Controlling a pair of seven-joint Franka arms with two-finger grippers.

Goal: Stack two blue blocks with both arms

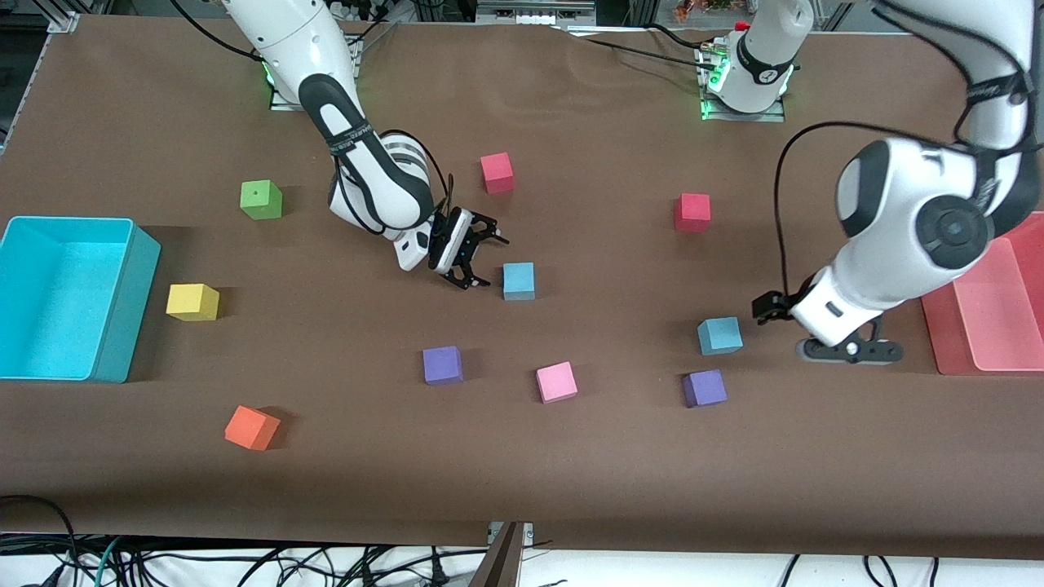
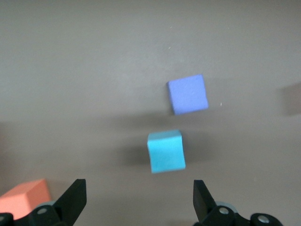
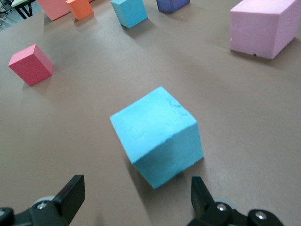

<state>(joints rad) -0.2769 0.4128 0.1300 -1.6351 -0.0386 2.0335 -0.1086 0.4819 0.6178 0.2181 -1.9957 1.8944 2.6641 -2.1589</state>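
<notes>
Lining up right claw (image 1: 483, 261), spread wide and empty, beside one blue block (image 1: 519, 280) mid-tabletop (image 1: 571, 456), for grasping. Holding left claw (image 2: 140, 200) wide near second blue block (image 1: 719, 335), beside purple cube (image 1: 704, 388).

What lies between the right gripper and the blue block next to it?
Nothing: only bare brown table separates the open right gripper from the blue block, as the right wrist view shows.

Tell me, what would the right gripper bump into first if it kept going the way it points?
Probably the small sky-blue foam cube near the table's middle. The right gripper is open and aimed at it, and nothing shows between them.
</notes>
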